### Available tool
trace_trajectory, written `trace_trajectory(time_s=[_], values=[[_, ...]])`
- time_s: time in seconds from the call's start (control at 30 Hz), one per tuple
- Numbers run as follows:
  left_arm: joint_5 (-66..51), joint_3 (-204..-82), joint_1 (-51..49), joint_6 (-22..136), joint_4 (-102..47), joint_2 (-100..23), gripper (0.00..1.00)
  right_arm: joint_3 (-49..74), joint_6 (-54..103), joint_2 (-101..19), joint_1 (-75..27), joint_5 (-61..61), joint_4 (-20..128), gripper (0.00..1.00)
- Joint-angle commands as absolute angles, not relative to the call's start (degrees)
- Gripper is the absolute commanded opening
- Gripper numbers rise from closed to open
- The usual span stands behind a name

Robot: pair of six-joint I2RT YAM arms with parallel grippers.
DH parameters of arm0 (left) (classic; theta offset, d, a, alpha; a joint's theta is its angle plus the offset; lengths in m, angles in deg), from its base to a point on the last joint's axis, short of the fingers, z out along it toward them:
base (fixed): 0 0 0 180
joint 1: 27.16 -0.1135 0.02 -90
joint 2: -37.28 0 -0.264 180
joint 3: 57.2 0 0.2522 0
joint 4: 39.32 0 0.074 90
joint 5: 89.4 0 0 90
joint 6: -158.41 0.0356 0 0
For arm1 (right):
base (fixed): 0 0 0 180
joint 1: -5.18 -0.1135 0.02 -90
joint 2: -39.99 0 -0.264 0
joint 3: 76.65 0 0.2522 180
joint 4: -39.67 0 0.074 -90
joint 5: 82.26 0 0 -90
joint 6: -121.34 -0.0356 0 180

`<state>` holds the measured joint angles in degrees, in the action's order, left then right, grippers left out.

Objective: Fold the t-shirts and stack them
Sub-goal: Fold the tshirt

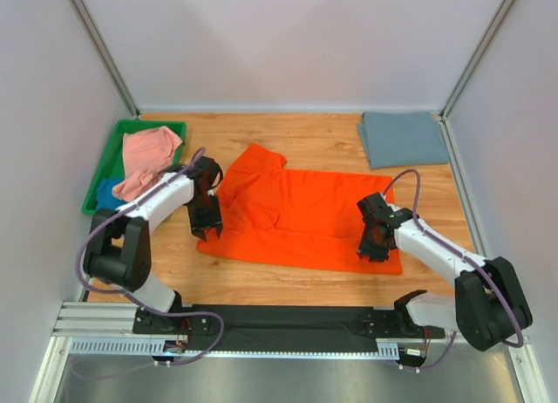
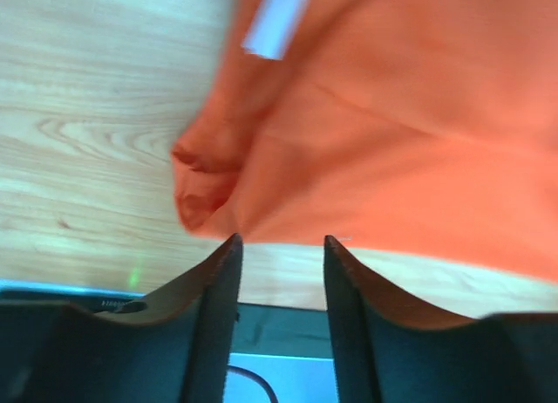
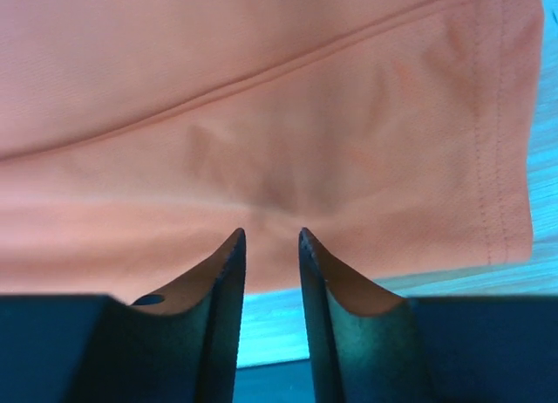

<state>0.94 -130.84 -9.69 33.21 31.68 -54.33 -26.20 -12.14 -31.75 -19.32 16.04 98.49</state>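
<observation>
Left hand [image 2: 282, 239]: spread, nothing between; orange t-shirt [image 2: 392, 133] just beyond the tips, blurred. Right hand [image 3: 271, 232]: narrowly parted at puckered cloth; whether it pinches, cannot tell.

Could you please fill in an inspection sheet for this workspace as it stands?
Surface: wooden table, no spills seen.
Job's things: orange t-shirt spread mid-table; grey-blue t-shirt folded at the far right; pink t-shirt crumpled over a blue t-shirt in the tray.
Clutter: green tray at the far left; nothing else seen.
Grippers: left gripper open at the orange shirt's edge; right gripper narrowly parted at its hem, grip unclear.
Cables: left cable and right cable, purple, hanging in loops.
Surroundings: white walls, metal frame posts.
</observation>
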Motion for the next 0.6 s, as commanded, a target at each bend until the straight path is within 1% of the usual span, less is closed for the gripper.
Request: trace_trajectory(time_s=[0.0, 0.03, 0.07, 0.1, 0.13, 0.2, 0.27, 0.3, 0.33, 0.37, 0.43, 0.5, 0.57], values=[[-5.4, -138.0, -9.8, 36.0, 29.6, -46.6, 0.52, -18.6, -6.6, -26.8, -18.8, 11.7, 98.1, 0.34], [-6.1, -142.0, -9.9, 37.8, 28.8, -46.8, 0.55, -16.9, -5.9, -26.1, -18.5, 11.1, 98.0, 0.36], [-6.7, -144.1, -10.0, 39.7, 27.9, -47.6, 0.56, -15.6, -5.1, -25.5, -17.8, 10.1, 97.6, 0.39], [-6.8, -146.2, -10.5, 43.5, 26.9, -50.1, 0.56, -14.6, -3.6, -25.3, -16.5, 8.6, 97.2, 0.40], [-6.8, -151.0, -11.8, 44.7, 27.1, -52.1, 0.56, -12.5, -2.6, -25.3, -15.7, 8.6, 95.9, 0.42], [-9.8, -155.4, -14.1, 46.9, 26.2, -57.8, 0.56, -10.3, -0.2, -26.4, -12.8, 5.1, 95.1, 0.45], [-13.1, -161.0, -17.4, 46.9, 25.0, -61.4, 0.56, -6.4, 3.8, -28.4, -10.0, 2.7, 94.4, 0.47], [-14.2, -164.8, -19.1, 46.3, 23.6, -64.9, 0.56, -5.2, 5.2, -29.1, -6.9, -2.4, 94.0, 0.49], [-14.7, -167.2, -19.7, 46.1, 23.3, -66.9, 0.55, -3.1, 8.4, -30.3, -5.5, -4.5, 93.1, 0.51], [-15.7, -169.5, -20.1, 46.3, 23.1, -68.9, 0.55, -2.2, 9.8, -30.8, -4.4, -5.7, 92.7, 0.55], [-16.9, -176.5, -20.3, 47.9, 22.1, -75.1, 0.55, -0.5, 12.5, -32.2, -2.0, -7.5, 92.3, 0.57], [-19.9, -180.5, -20.3, 49.2, 20.2, -81.6, 0.55, 1.4, 14.2, -35.0, 0.7, -9.6, 91.7, 0.59], [-19.7, -188.0, -20.3, 49.2, 21.2, -88.4, 0.55, 2.1, 14.3, -37.9, 2.0, -10.3, 90.4, 0.60]])
